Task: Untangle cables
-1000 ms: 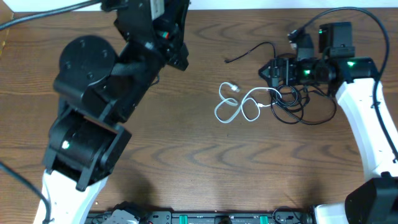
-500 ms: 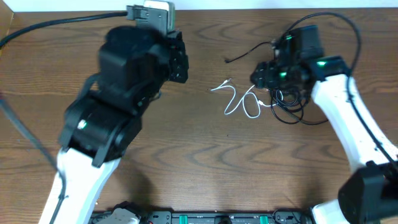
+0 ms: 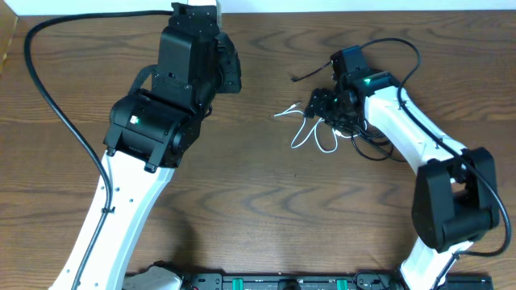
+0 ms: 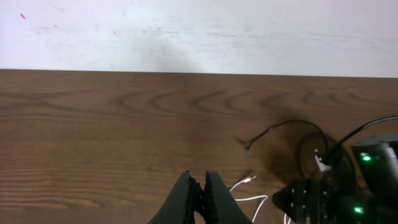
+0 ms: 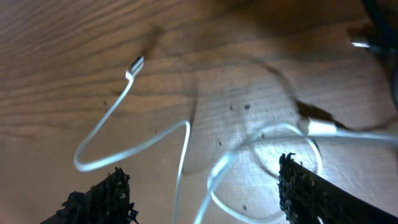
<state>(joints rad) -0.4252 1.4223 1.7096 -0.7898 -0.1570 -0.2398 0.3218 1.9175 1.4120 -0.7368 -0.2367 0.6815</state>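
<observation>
The white cable (image 3: pixel 297 141) lies in loops mid-right on the table (image 3: pixel 242 201), w/ the black cables (image 3: pixel 371 145) just right of it. The right gripper (image 5: pixel 202 190) hangs over the white loops, jaws wide open & empty, prob. to grab one. The left gripper (image 4: pixel 199 190), upper middle, is closed & empty, out of the way.

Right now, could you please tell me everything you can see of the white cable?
The white cable is a thin, glossy cord lying on the wooden table in loose curves and one loop. Its small plug end lies free; the other end lies by the loop, left of the black cables. The right gripper, jaws open, hangs over it.
</observation>
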